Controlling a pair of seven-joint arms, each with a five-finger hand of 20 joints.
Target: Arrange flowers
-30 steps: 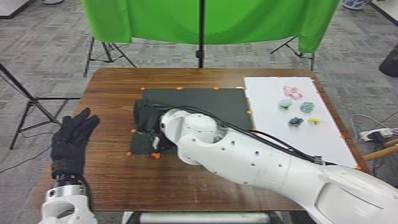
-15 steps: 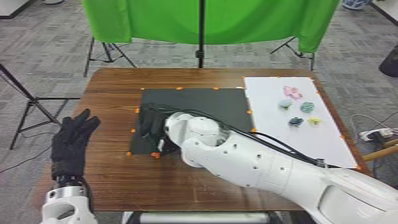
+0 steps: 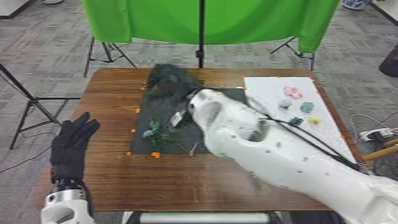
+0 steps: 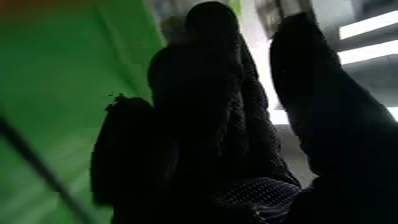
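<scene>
Left robot hand (image 3: 71, 150) is open, near left. Green sprig (image 3: 155, 134) lies on the black mat (image 3: 141, 148), details too tiny. Right robot hand (image 3: 169, 82) is blurry but open, toward the mat's far end; flowers (image 3: 292, 92) on white sheet (image 3: 266, 87), right.

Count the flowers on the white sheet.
5: a pink one at the back, a pale one and a green one nearer, a dark one and a yellow one nearest. The right arm may hide more.

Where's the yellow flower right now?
In the head view, the yellow flower lies on the right side, on the white sheet, just right of the dark teal flower.
</scene>
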